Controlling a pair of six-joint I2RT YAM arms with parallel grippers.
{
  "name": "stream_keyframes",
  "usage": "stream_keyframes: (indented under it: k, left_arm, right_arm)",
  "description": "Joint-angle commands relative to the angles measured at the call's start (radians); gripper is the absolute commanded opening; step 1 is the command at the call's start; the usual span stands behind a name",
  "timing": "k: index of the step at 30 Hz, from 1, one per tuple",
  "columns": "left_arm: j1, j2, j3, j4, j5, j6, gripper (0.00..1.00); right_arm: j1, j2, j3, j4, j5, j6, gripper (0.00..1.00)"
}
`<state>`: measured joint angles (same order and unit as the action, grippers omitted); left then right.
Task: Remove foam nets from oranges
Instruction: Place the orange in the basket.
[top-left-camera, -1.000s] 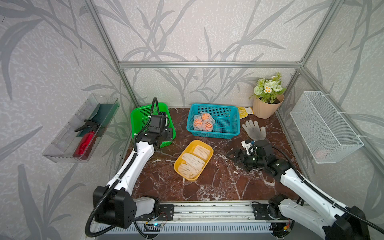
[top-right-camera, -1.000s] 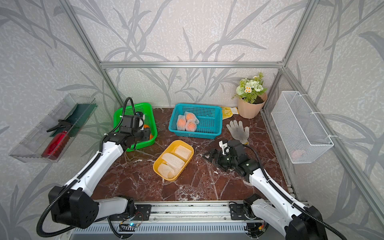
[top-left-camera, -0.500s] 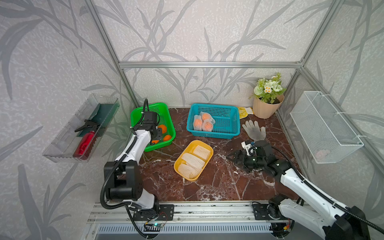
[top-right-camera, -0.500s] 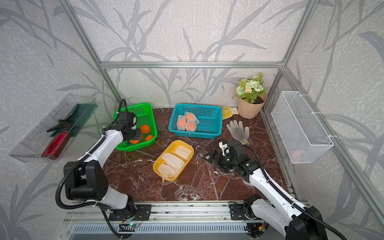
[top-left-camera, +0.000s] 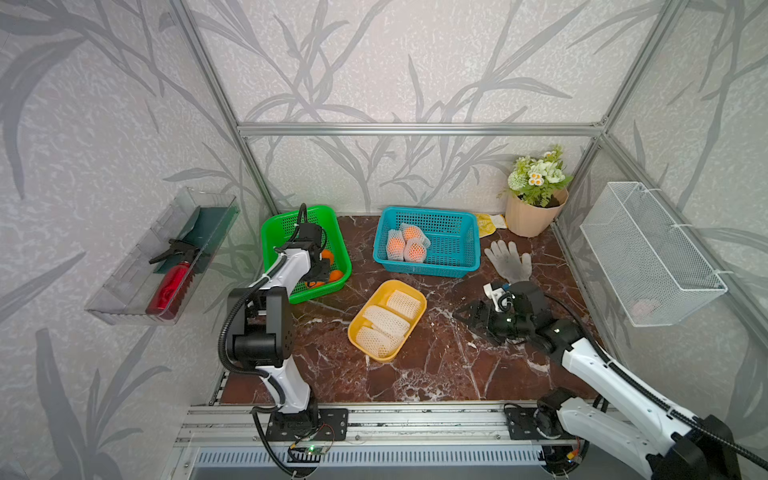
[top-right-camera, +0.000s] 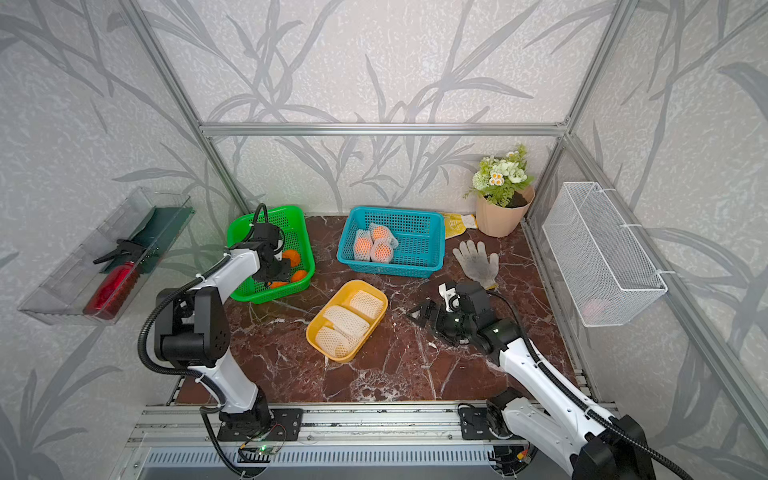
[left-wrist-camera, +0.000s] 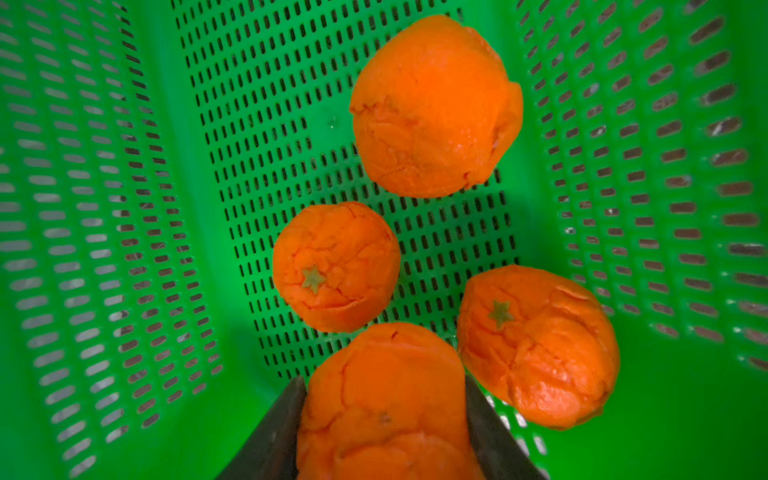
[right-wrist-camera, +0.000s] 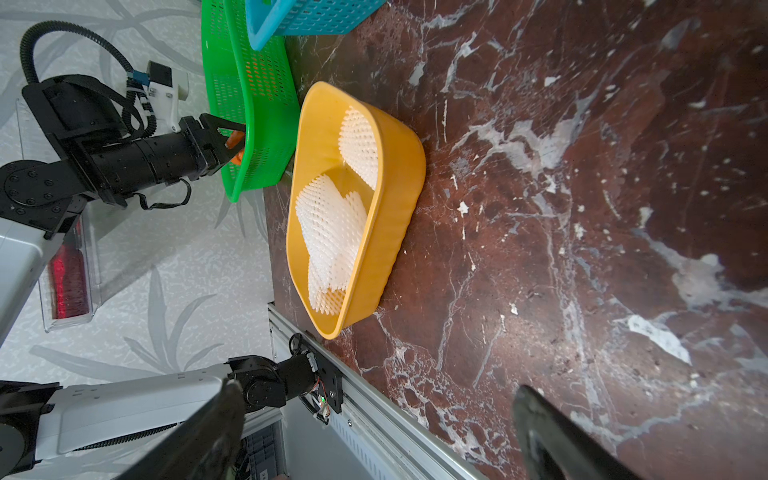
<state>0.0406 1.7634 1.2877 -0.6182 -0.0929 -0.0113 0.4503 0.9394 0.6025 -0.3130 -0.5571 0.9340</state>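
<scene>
In both top views, the left claw (top-left-camera: 319, 269) is reaching down into the green perforated plastic basket (top-left-camera: 291, 226) at ten o'clock on the dark red marble desk (top-left-camera: 436, 365), among bare round oranges (top-left-camera: 328, 254); from here I cannot tell its grip. At twelve o'clock, a blue perforated plastic basket (top-left-camera: 453, 239) is holding three netted oranges (top-left-camera: 395, 247), each looking pale through its white mesh sleeve. Near the centre, a yellow oval plastic tray (top-left-camera: 354, 332) is carrying three empty white foam nets (top-left-camera: 386, 322). The right claw (top-left-camera: 467, 318) is hovering at three o'clock, spread wide and gripping nothing, with a white knit glove (top-left-camera: 508, 259) lying at two o'clock. In the left wrist view, the left claw's fingers (left-wrist-camera: 270, 432) are clamping one bare orange (left-wrist-camera: 384, 395), while three more are resting on the green basket's floor. In the right wrist view, the right claw's fingers (right-wrist-camera: 212, 436) are standing far apart over bare desk, facing the yellow tray and its nets.
</scene>
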Motion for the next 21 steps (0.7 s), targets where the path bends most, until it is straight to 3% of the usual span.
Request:
stream_keyframes:
  k: [1,3,8,21]
  left_arm:
    - [0.004,-0.023,0.019,-0.033,0.07,-0.006,0.58]
    - [0.004,-0.041,0.028,-0.038,0.085,-0.027,0.66]
    - [0.004,-0.115,0.02,0.025,0.166,-0.054,0.75]
    - [-0.006,-0.233,0.095,0.187,0.388,-0.157,0.82]
  right_arm:
    - [-0.004,-0.024,-0.017,-0.031,0.021,-0.004,0.99]
    - [-0.005,-0.019,-0.017,-0.033,0.022,-0.006,0.99]
    - [-0.005,-0.008,-0.017,-0.046,0.019,-0.014,0.99]
    - [-0.043,-0.067,0.002,-0.19,0.043,-0.107,0.99]
